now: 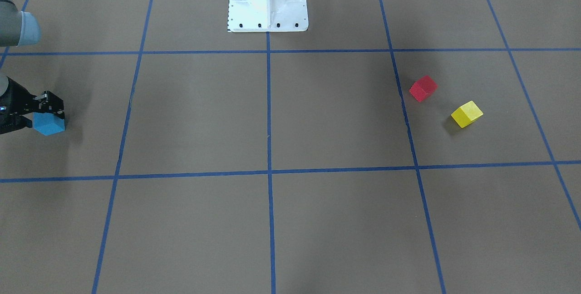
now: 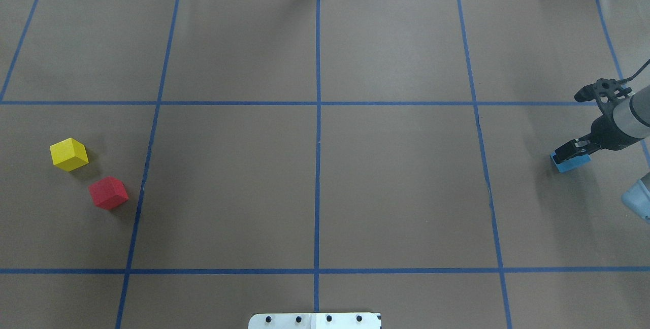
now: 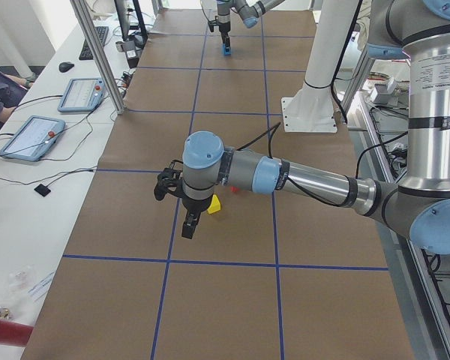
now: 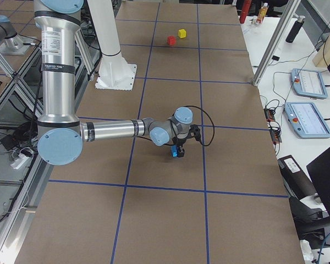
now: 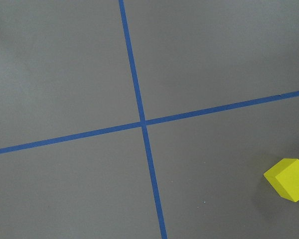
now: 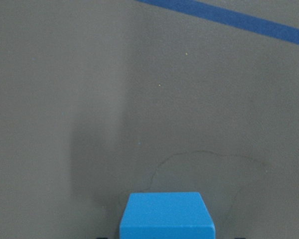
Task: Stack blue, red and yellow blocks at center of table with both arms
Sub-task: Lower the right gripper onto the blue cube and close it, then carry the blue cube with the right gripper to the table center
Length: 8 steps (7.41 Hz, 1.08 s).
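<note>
- Overhead exterior view, far left: the yellow block (image 2: 69,154) sits on the table (image 2: 396,182), in the left-hand column of taped squares, turned corner-on to the grid.
- Just beside it, nearer the robot and slightly to the right, lies the red block (image 2: 108,193), apart from the yellow one and close to a blue tape line.
- The left gripper (image 3: 187,225) shows only in the exterior left view, hanging point-down over the table near the yellow block. I cannot tell from there whether its jaws are released or clenched. Its wrist camera sees a tape crossing and the yellow block at the lower right corner.
- The middle squares hold none of the blocks. The white pedestal base (image 2: 315,321) stands at the near edge.
- Far right: the blue block (image 2: 571,163) is in the right-hand column, well apart from the other two.
- The right gripper (image 2: 572,150) is down at the blue block, one jaw on either side of it. They still stand loose and do not yet pinch the block.
</note>
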Each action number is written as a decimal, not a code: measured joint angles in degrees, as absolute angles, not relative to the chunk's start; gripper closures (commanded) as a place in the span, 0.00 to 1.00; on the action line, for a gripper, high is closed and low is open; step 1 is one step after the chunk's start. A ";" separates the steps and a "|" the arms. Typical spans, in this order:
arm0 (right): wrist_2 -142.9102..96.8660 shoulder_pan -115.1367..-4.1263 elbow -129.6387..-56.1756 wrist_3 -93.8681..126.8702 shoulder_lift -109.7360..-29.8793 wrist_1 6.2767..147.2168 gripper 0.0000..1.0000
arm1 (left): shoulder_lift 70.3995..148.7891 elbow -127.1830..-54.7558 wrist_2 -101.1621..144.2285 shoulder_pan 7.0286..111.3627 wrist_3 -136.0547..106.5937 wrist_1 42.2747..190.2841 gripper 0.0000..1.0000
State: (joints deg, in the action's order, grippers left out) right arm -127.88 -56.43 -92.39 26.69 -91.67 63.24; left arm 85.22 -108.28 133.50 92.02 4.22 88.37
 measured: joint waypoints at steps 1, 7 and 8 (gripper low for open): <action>-127.82 -56.44 -92.43 26.66 -91.25 63.21 1.00 | 85.24 -108.31 133.50 92.02 4.22 88.35 0.00; -134.96 -59.78 -98.66 26.70 -76.06 83.51 1.00 | 85.34 -109.05 133.33 92.02 4.22 88.18 0.00; -133.14 -57.06 -97.75 28.15 -68.14 91.30 1.00 | 85.35 -109.09 133.33 92.02 4.20 88.16 0.00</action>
State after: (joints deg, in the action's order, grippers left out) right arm -133.14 -57.06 -97.75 28.15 -68.14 91.30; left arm 85.35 -109.09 133.33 92.02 4.20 88.16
